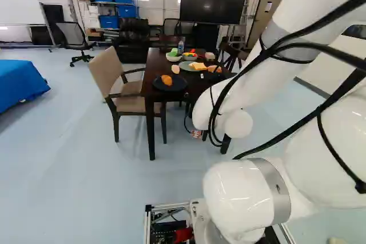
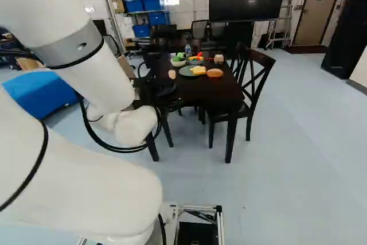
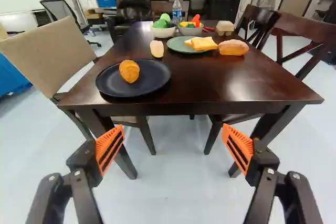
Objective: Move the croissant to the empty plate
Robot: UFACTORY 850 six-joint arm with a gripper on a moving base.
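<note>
Croissant: the croissant (image 3: 129,71) lies on the dark plate (image 3: 153,78), apart from its rim; the right base view does not show it clearly.
End effector: the end effector (image 1: 215,77) is spread wide and holds nothing; it is short of the dark plate, and the arm (image 1: 251,78) covers most of it in the base views.
Surface: the surface (image 3: 210,87) carries the dark plate near one corner; the arm cuts across part of it in the left base view.
Green plate: the green plate (image 3: 180,47) is farther off than the dark plate, its middle partly covered by yellow-and-white slices (image 3: 202,43).
Oval piece: the pale piece (image 3: 157,49) is just beyond the dark plate; what it is, I cannot tell.
Loaf: the loaf (image 3: 233,48) is well apart from the dark plate, past the slices.
Bowls: two bowls (image 3: 163,32) (image 3: 190,30) stand beyond the dark plate, their contents overlapping and hard to separate.
Bottle: the bottle (image 3: 177,11) is behind them, its foot hidden.
</note>
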